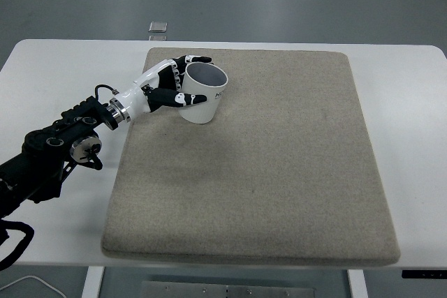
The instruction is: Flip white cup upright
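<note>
A white cup (204,95) stands on the beige mat (279,172) near its far left corner, mouth facing up and slightly tilted toward the camera. My left hand (183,80) wraps around the cup's left side. Its thumb (183,99) presses the near wall and its fingers (195,60) curl around the far rim. The left arm runs from the lower left edge across the white table (63,68). No right arm shows.
The mat covers most of the white table. A small grey flat object (158,27) lies on the floor beyond the table's far edge. A cable lies at the bottom left corner.
</note>
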`<state>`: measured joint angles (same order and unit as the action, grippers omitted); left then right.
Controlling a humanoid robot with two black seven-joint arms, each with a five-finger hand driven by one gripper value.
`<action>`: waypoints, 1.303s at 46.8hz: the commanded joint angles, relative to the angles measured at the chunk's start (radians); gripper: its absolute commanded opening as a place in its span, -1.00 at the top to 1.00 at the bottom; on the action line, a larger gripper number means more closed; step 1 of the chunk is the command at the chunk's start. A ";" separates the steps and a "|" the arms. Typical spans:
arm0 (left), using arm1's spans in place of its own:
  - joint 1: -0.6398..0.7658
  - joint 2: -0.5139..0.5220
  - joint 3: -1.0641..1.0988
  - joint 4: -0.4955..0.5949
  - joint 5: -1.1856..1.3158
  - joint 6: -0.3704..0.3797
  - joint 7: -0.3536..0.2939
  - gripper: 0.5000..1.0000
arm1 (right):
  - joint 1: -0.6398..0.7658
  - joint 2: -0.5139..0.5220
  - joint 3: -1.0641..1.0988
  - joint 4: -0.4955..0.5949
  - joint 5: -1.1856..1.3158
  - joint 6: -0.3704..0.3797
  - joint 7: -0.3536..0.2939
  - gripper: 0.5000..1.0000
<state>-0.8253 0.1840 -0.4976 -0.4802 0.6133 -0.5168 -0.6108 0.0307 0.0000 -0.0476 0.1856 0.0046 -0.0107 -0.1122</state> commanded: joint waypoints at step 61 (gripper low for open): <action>-0.184 -0.009 -0.090 0.170 -0.233 -0.069 0.000 -0.98 | 0.000 0.000 0.000 0.000 0.000 0.000 0.000 -0.72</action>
<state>-0.9873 0.1944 -0.5910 -0.3571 0.4042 -0.5864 -0.6108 0.0308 0.0000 -0.0474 0.1856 0.0046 -0.0107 -0.1128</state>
